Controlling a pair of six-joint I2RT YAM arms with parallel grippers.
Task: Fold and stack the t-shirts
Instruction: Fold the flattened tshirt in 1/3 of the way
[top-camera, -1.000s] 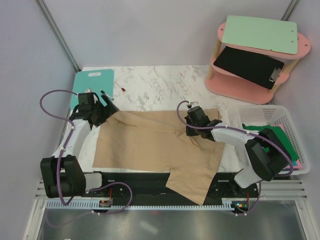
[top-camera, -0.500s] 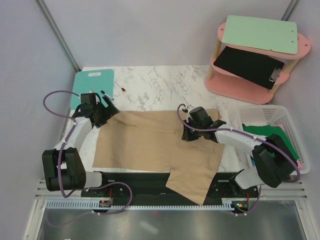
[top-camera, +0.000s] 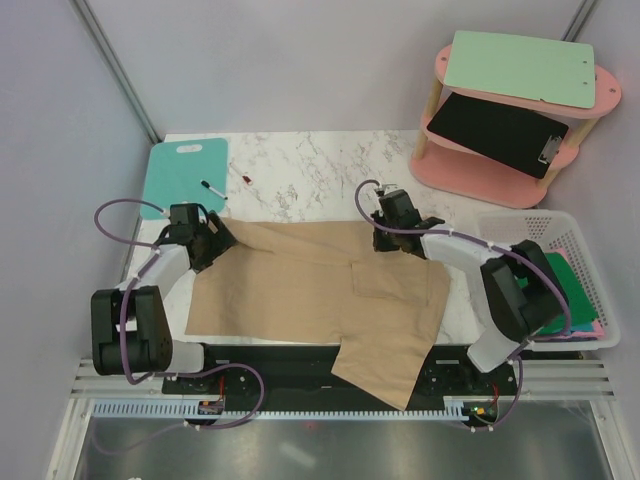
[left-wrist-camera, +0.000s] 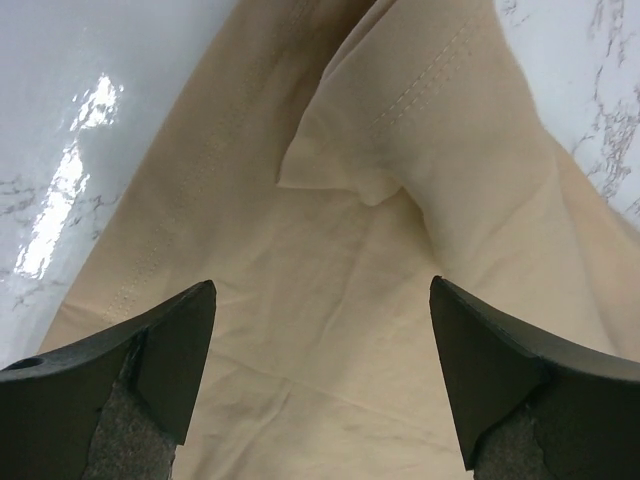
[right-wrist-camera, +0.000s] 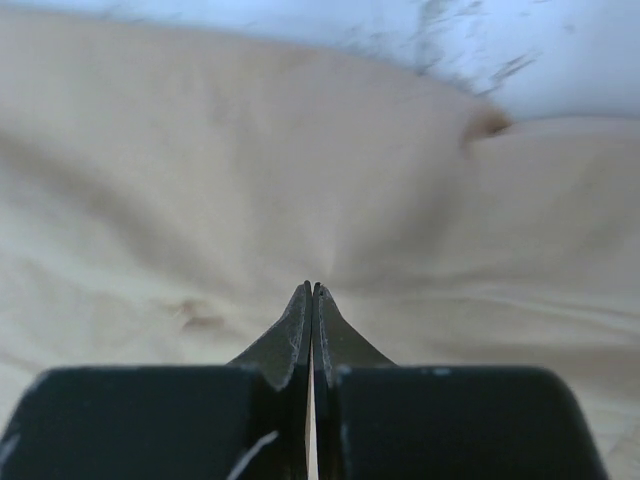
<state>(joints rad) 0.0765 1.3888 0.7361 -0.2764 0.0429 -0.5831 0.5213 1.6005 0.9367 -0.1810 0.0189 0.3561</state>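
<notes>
Right gripper (right-wrist-camera: 312, 290) moved to tan t-shirt (top-camera: 300, 290) far edge, fingers closed
Left gripper (left-wrist-camera: 322, 290) open above sleeve (left-wrist-camera: 420, 130), ready to pinch it

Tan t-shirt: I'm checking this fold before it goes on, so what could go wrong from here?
1. The left claw stands open over a bunched sleeve fold; closing there could grab extra layers.
2. The right claw is shut above the tan t-shirt, not holding it; it might slip.
3. The shirt's near flap hangs off the table and could snag on the black base rail.
</notes>
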